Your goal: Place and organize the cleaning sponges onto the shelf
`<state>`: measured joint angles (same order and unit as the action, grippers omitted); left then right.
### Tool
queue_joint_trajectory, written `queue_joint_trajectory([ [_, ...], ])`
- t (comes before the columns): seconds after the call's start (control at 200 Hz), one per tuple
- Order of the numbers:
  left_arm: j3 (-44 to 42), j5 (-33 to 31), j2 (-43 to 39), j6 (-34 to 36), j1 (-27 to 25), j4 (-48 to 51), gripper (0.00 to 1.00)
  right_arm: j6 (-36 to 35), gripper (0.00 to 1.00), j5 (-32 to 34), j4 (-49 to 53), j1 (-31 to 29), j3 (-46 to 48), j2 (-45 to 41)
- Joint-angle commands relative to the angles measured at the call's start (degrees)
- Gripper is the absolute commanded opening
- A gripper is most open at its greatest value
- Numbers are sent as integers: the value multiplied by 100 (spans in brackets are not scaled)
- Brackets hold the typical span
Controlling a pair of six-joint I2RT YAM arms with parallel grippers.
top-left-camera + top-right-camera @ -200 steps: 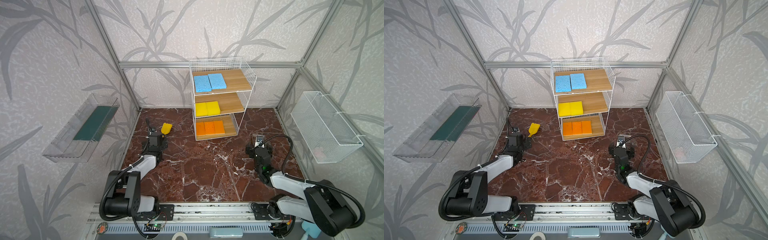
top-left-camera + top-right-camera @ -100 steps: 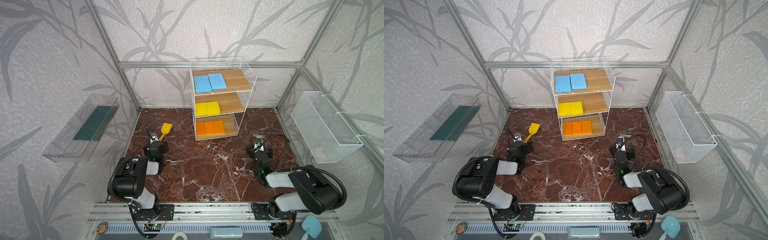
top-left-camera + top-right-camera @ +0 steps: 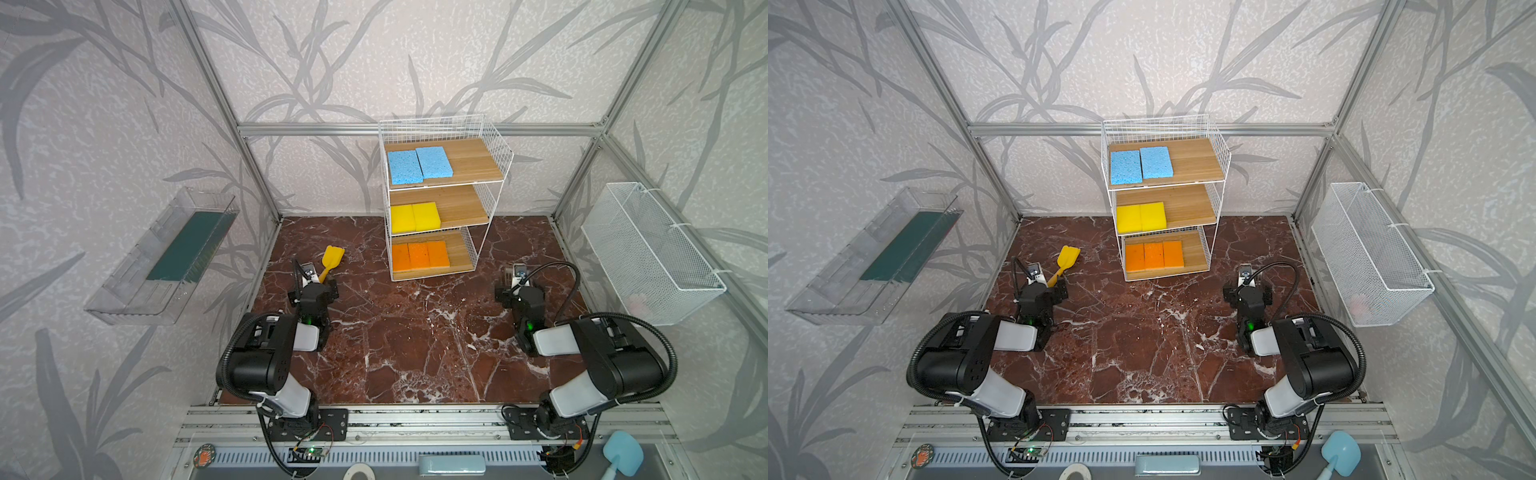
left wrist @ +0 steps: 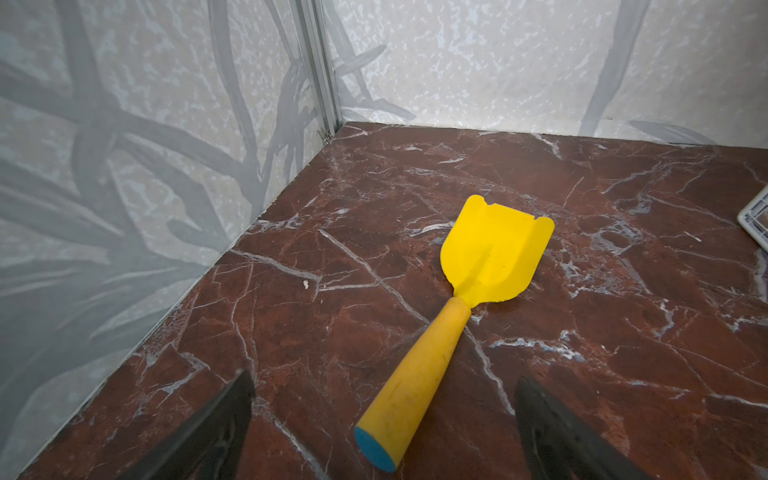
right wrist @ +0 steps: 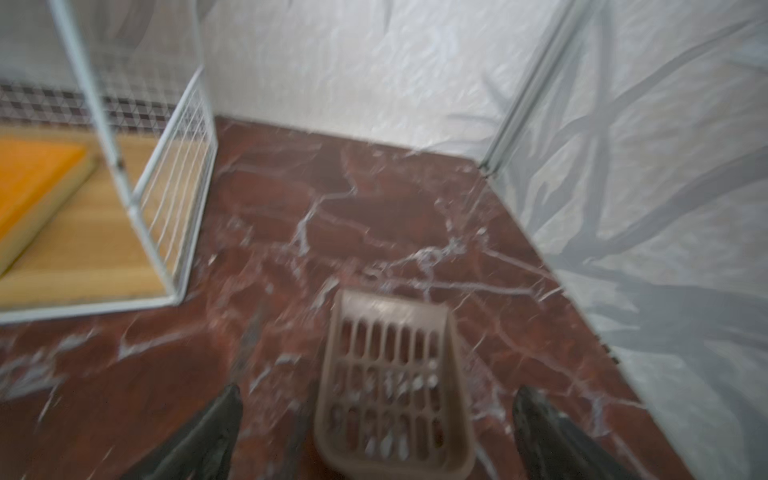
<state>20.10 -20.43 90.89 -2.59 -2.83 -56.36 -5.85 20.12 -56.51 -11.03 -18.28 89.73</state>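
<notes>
Foam is what I am handling: all seven cleaning sponges [image 3: 1154, 254] already lie on the shelf [image 3: 473, 160], the blue pair [image 3: 419, 165] on the top board, the yellow pair [image 3: 414, 217] on the middle one, the orange three [image 3: 420, 255] on the bottom one, each row edge to edge toward one end of its board. I judge them light, soft and springy, not slippery; to square one up I would take it across its short sides with a mild squeeze, since a hard pinch would only crush it. My left pincer [image 4: 384, 399] stands released, the handle end of a yellow toy shovel [image 4: 494, 253] lying loose on the red-brown marble surface [image 3: 415, 332] at its spread fingers [image 4: 224, 419]. My right pincer [image 5: 380, 409] is likewise spread and holds nothing; a brown slotted scoop [image 5: 395, 374] lies before it. Leaf-patterned walls [image 3: 374, 62] close the room, a clear tray [image 3: 166, 257] on one side wall, a white mesh basket [image 3: 648, 249] on the other.
</notes>
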Motion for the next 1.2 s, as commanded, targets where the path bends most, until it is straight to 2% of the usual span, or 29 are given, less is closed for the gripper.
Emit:
queue_joint_trajectory([
  [0.0, 40, 25, -30, 83, 41, -169, 99, 268, 99, -334, 414, 111, -368, -50],
  [1.2, 48, 43, -28, 66, 54, -139, 99, 315, 99, -443, 548, 197, -391, -90],
])
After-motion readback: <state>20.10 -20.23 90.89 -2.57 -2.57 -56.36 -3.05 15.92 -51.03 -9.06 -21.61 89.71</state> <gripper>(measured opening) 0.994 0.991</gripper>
